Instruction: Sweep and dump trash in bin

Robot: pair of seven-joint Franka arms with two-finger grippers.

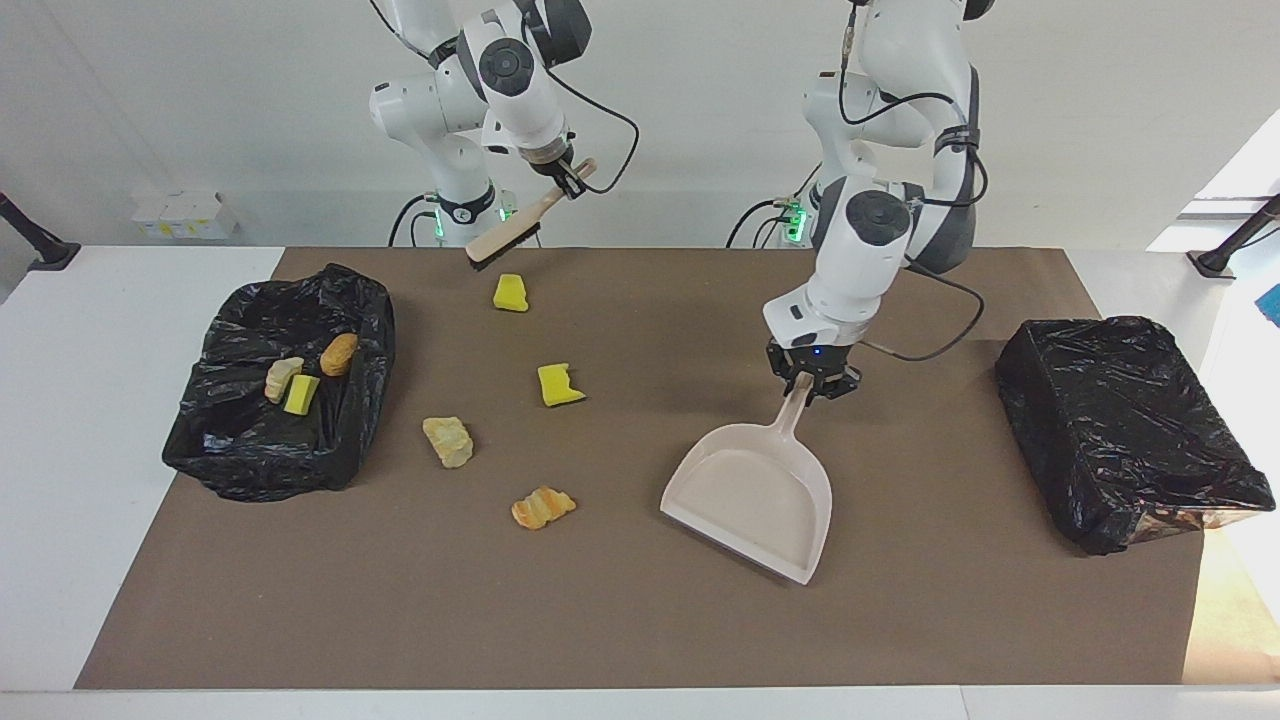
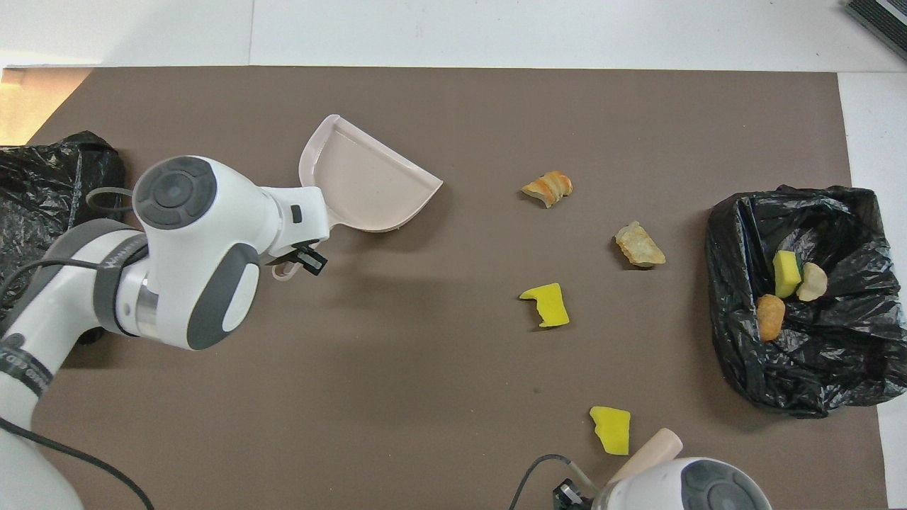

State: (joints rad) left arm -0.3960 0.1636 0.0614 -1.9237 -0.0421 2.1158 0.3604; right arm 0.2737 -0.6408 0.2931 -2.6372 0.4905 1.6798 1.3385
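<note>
Brown bench: sweeping stage; right tool clamping raised brush, left tool clamping dustpan; four scraps pending.

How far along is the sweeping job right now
Three scraps already lie in the open bin. The right gripper holds the brush raised, and the left gripper holds the dustpan. Four scraps remain on the mat, unswept.

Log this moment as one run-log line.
right claw: shut on brush, raised over table edge | left claw: shut on dustpan handle | four scraps on mat | three in bin
</note>
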